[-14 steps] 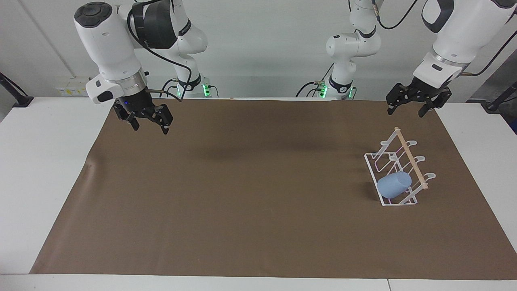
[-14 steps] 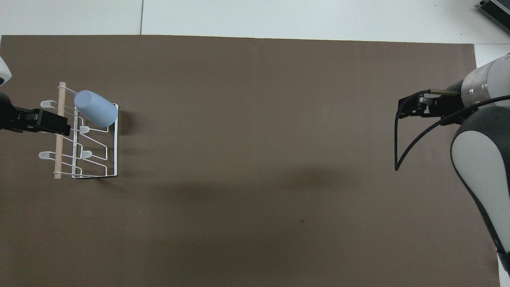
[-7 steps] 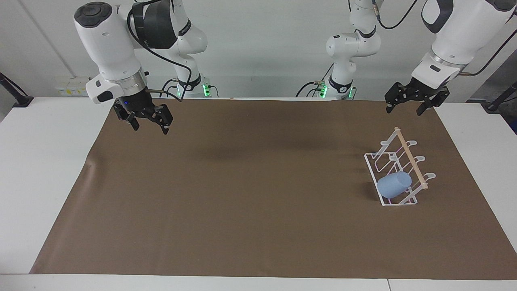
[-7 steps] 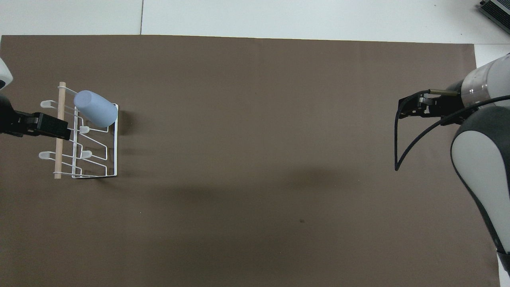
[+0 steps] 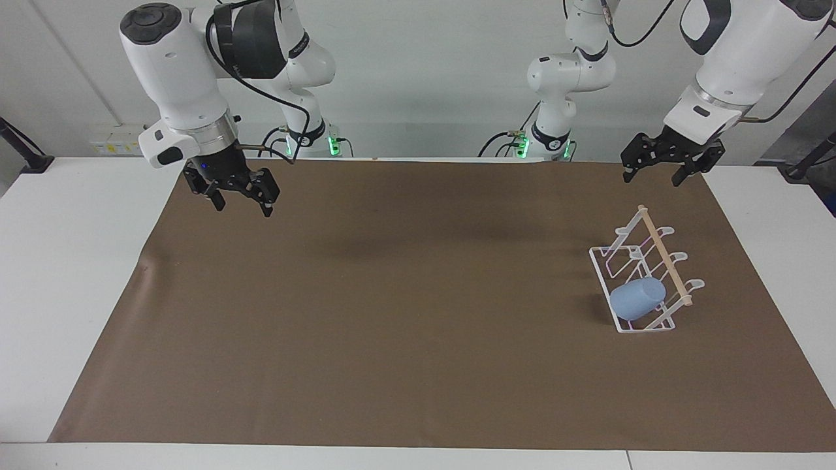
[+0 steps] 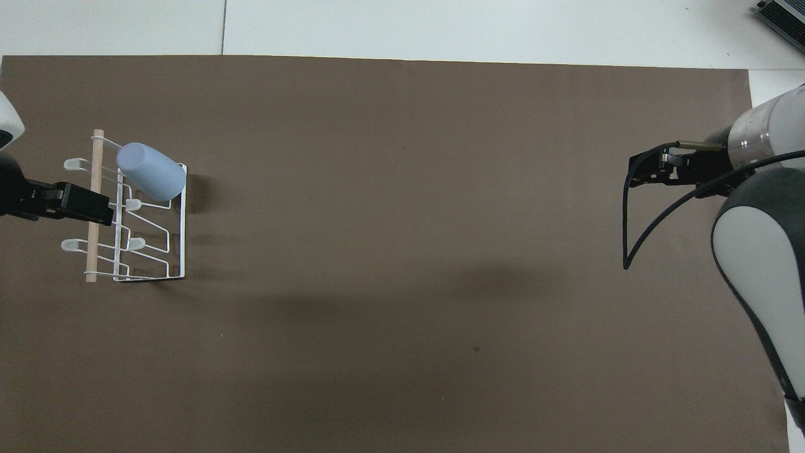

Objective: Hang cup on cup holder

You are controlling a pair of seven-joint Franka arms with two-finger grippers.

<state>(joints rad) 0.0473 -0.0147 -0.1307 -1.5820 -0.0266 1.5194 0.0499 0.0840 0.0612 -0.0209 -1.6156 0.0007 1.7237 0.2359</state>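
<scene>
Cup [image 5: 637, 298] sits tilted on a prong of the cup holder [image 5: 604, 264], farthest slot from the robots. We see the left gripper [image 5: 655, 173] staying still, jaws wide, empty; right gripper [image 5: 241, 199] waits, also wide. Hanging looks done.

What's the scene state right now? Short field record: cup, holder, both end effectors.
cup: light blue, hung tilted on a prong of the cup holder, at the end of the rack farthest from the robots
cup holder: white wire rack with wooden rod, on the brown mat, toward the left arm's end of the table
left end effector: open, empty, raised over the mat edge near the rack, touching nothing
right end effector: open, empty, raised over the mat at the right arm's end, waiting
task: cup appears hung
</scene>
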